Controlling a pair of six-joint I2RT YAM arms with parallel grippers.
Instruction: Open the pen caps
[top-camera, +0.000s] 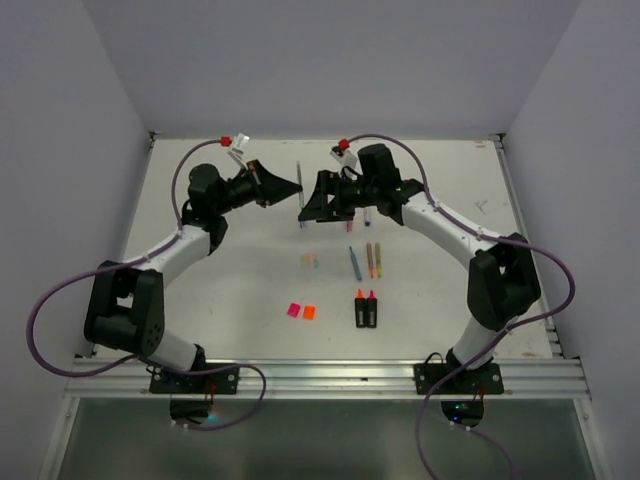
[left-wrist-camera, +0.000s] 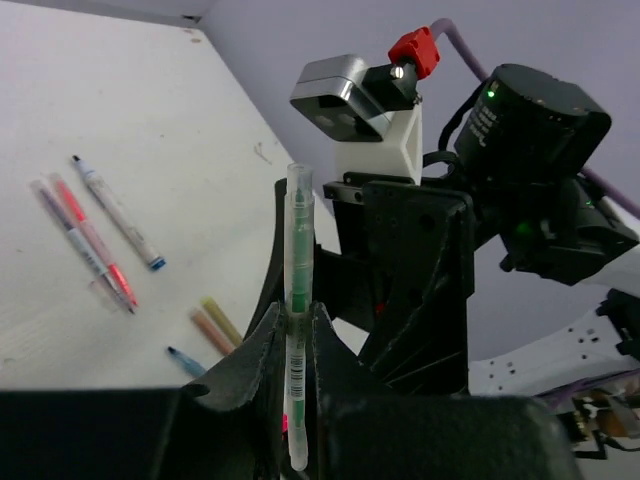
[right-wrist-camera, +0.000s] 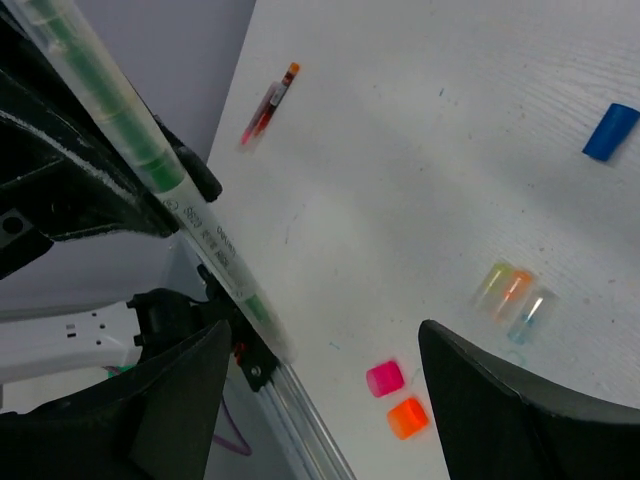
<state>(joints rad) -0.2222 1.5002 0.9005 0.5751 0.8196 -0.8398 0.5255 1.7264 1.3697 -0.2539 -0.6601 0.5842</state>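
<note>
My left gripper (top-camera: 294, 187) is shut on a thin green pen with a clear barrel (top-camera: 299, 180), held upright above the table's far middle. In the left wrist view the jaws (left-wrist-camera: 297, 318) pinch the pen (left-wrist-camera: 298, 235) at mid-length. My right gripper (top-camera: 307, 205) is open right beside it. In the right wrist view (right-wrist-camera: 325, 335) the pen's clear lower end (right-wrist-camera: 262, 322) lies between the jaws, near the left finger, untouched. Loose caps lie on the table: pink (right-wrist-camera: 385, 378), orange (right-wrist-camera: 407, 417), blue (right-wrist-camera: 610, 131) and pale thin ones (right-wrist-camera: 512, 291).
Two black highlighter bodies (top-camera: 365, 311) stand front of centre, with the pink and orange caps (top-camera: 301, 311) to their left. Thin pens (top-camera: 368, 260) lie in the middle and more (left-wrist-camera: 95, 235) lie under the right arm. A red pen (right-wrist-camera: 270, 100) lies apart.
</note>
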